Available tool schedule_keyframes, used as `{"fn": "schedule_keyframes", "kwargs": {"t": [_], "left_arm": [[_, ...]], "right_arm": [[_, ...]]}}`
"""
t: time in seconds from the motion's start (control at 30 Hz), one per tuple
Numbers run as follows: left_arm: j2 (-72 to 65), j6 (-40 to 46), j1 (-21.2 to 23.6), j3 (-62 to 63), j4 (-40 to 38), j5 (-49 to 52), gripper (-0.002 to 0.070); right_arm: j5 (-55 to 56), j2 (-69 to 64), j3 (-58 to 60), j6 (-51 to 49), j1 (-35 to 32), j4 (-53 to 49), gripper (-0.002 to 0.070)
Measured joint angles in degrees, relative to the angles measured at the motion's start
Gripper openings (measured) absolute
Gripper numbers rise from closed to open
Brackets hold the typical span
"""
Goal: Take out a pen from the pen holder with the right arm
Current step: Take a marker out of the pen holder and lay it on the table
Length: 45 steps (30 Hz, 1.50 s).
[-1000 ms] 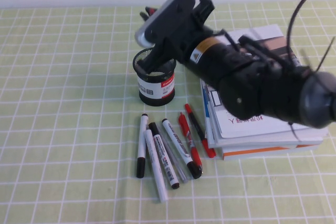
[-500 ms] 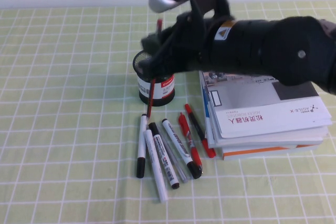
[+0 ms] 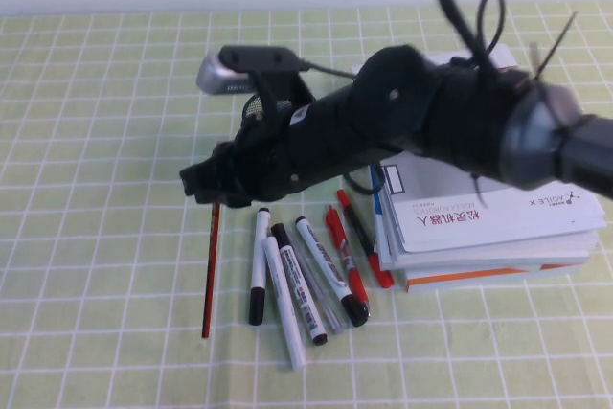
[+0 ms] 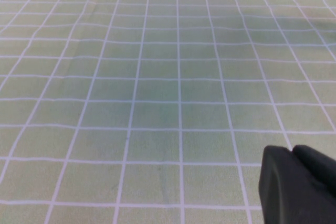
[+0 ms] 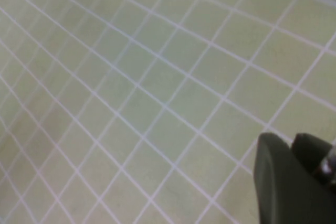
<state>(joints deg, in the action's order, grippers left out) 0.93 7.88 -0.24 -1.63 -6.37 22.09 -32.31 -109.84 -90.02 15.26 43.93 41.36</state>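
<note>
Right gripper point(image 3: 209, 191) is out over the bench point(image 3: 96, 141), left of and nearer than the pen holder point(image 3: 255, 112), with the right arm reaching in from the right across the middle of the scene. Jaws are pinched tight on the top end of a thin red pen point(image 3: 209, 270). The pen hangs nearly upright below them, fully clear of the holder, with its lower end down by the green checked cloth just left of the row of loose markers point(image 3: 330, 270). Can't tell whether the tip touches the cloth. The holder is almost entirely hidden behind the arm; only a sliver of black mesh shows under the wrist camera. The markers lie side by side on the cloth: white-bodied ones with black caps on the left, two red ones on the right, next to the stack of books point(image 3: 479, 227). The right wrist view gives only bare checked cloth and a dark bit of the gripper in the corner; the pen can't be made out there. Left gripper point(image 4: 294, 166) doesn't appear in the high view. Its own wrist camera shows it low over empty checked cloth, away from everything; open or closed, can't tell.
</note>
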Motion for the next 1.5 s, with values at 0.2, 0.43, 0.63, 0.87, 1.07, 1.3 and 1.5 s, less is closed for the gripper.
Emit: {"fn": "schedule_keyframes", "kwargs": {"t": [0.2, 0.43, 0.63, 0.87, 1.07, 1.3, 1.5], "left_arm": [[0.0, 0.0, 0.0, 0.0, 0.0, 0.0, -0.0005], [0.0, 0.0, 0.0, 0.0, 0.0, 0.0, -0.0005], [0.0, 0.0, 0.0, 0.0, 0.0, 0.0, -0.0005], [0.0, 0.0, 0.0, 0.0, 0.0, 0.0, -0.0005], [0.0, 0.0, 0.0, 0.0, 0.0, 0.0, -0.0005], [0.0, 0.0, 0.0, 0.0, 0.0, 0.0, -0.0005], [0.0, 0.0, 0.0, 0.0, 0.0, 0.0, -0.0005]], "right_arm": [[-2.79, -7.4, -4.16, -3.11, 0.0, -1.93, 0.0002], [-7.25, -10.37, -9.81, -11.48, -0.43, -9.44, 0.0001], [-16.4, -10.49, -17.24, -23.46, 0.04, -24.42, 0.0001], [-17.55, -11.1, -19.26, -28.3, 0.14, -24.88, 0.0001], [-16.81, -14.16, -19.3, -29.16, 0.04, -23.5, 0.0], [-13.69, -16.79, -19.62, -29.83, -0.14, -22.31, 0.0], [-12.89, -17.96, -19.72, -29.83, -0.43, -21.85, 0.0008]]}}
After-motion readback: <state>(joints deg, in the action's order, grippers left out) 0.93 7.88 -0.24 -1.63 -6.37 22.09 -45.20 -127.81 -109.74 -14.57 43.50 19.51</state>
